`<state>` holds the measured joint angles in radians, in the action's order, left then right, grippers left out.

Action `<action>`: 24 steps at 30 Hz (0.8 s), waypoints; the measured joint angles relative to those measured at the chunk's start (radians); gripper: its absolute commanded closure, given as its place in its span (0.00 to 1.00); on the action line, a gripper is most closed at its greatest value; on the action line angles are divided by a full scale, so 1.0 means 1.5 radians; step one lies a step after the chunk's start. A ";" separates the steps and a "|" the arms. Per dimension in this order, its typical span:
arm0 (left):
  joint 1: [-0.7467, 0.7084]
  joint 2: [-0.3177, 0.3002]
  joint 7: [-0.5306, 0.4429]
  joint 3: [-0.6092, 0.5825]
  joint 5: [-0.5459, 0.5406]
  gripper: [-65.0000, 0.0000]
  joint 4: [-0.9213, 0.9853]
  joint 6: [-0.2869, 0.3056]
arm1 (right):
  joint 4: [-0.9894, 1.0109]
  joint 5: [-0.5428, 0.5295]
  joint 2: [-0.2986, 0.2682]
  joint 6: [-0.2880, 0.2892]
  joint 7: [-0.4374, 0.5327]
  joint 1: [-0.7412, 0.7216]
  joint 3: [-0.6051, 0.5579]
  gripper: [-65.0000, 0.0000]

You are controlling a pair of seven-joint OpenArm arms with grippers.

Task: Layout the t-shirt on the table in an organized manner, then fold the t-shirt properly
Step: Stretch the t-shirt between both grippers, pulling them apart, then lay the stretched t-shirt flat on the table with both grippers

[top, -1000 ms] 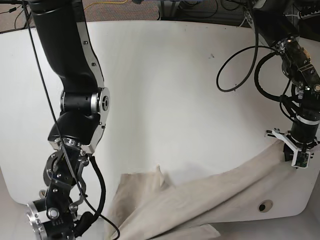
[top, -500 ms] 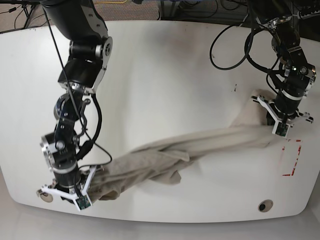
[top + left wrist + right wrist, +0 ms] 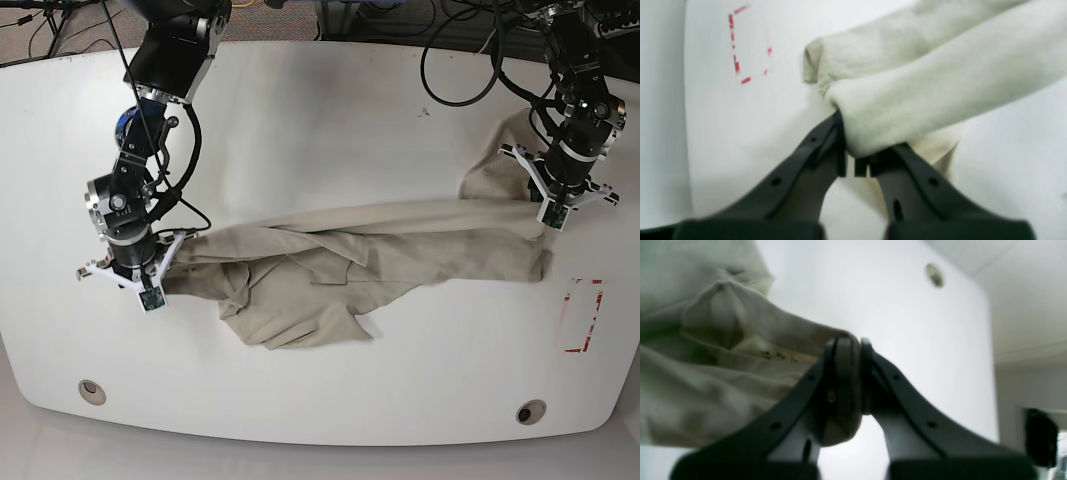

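1. Base view, far left: the right end effector [image 3: 128, 273] is clamped tight on one end of the t-shirt [image 3: 370, 245]. In its wrist cam the two dark fingers are pressed together with a fold of the fabric pinched between them, and there's some small dark print on the cloth right by the grip.
2. The shirt is strung out sideways across the desk [image 3: 320, 130], long axis running left-right between the two arms, tilting up a bit toward the right. It's bunched into a rope-ish band, not flat at all.
3. Middle part is the messiest: a wider flap sags toward the near edge, lots of creases and overlapping layers. Soft, thin, plain beige stuff, no print on the outside.
4. Right end of the shirt bunches up into a loose hump, and the left end effector [image 3: 558, 205] is shut on it there. Its wrist cam shows a thick rolled wad of cloth sitting right at the fingertips.
5. Desk is smooth white with rounded corners. There's a grey grommet [image 3: 92, 391] near the front left, another grommet hole [image 3: 530, 411] front right, and a red tape rectangle [image 3: 583, 316] just beyond the shirt's right end, not touching it.
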<state>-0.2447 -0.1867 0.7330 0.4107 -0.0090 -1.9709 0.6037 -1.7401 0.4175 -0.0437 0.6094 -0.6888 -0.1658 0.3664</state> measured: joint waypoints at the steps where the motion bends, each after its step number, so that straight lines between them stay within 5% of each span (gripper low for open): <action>1: -0.004 -0.006 0.000 0.000 0.000 1.00 0.000 -0.001 | 0.000 -0.002 -0.001 0.000 0.001 0.009 0.005 1.00; 14: -0.065 -0.037 -0.005 0.000 -0.002 1.00 0.000 0.000 | 0.000 -0.009 0.003 0.000 0.005 0.098 0.048 1.00; 20: -0.081 -0.059 -0.005 0.000 -0.001 1.00 -0.001 0.066 | 0.000 -0.010 0.022 0.001 0.004 0.131 0.049 1.00; 24: -0.091 -0.060 -0.005 0.003 0.021 1.00 -0.001 0.067 | 0.000 -0.009 0.036 0.001 0.005 0.148 0.049 1.00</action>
<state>-0.3805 -0.2771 0.7250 0.4145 0.0219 -1.9720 0.7040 -1.7401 0.4034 0.0097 0.6102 -0.6815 0.0566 0.4400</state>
